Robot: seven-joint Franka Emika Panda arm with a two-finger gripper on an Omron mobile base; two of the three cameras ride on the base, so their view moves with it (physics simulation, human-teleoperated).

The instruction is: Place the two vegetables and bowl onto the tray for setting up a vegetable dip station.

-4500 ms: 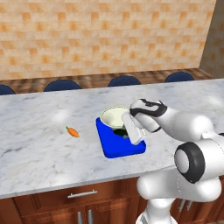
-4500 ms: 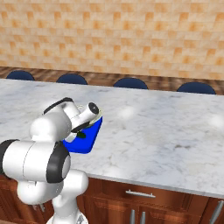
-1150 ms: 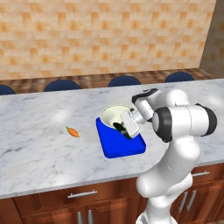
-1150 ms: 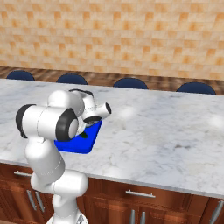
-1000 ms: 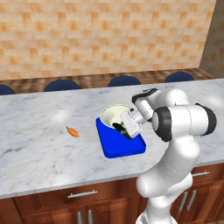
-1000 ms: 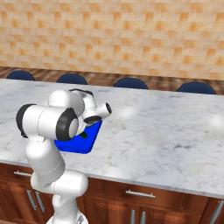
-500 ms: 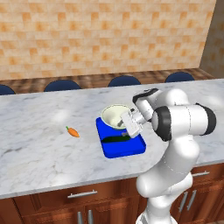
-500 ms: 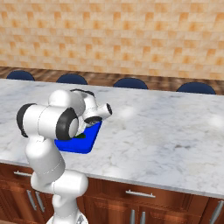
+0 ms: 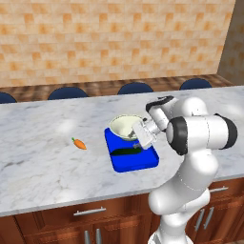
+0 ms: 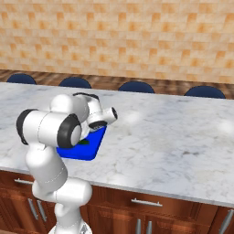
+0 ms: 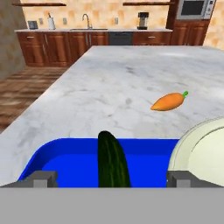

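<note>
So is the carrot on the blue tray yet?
No, the carrot lies on the marble counter, apart from the blue tray, which holds the cucumber and bowl.

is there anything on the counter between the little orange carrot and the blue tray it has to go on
Nothing visible does. The small orange carrot lies alone on the marble counter, with bare marble between it and the blue rectangular tray. The dark green cucumber and cream bowl already sit on the tray.

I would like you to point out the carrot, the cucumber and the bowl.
carrot (image 11: 167, 101), hand view, on the middle of its orange body.
cucumber (image 11: 113, 164), hand view, on the middle of its dark green length.
bowl (image 9: 123, 126), left base view, on its pale inside.
</note>
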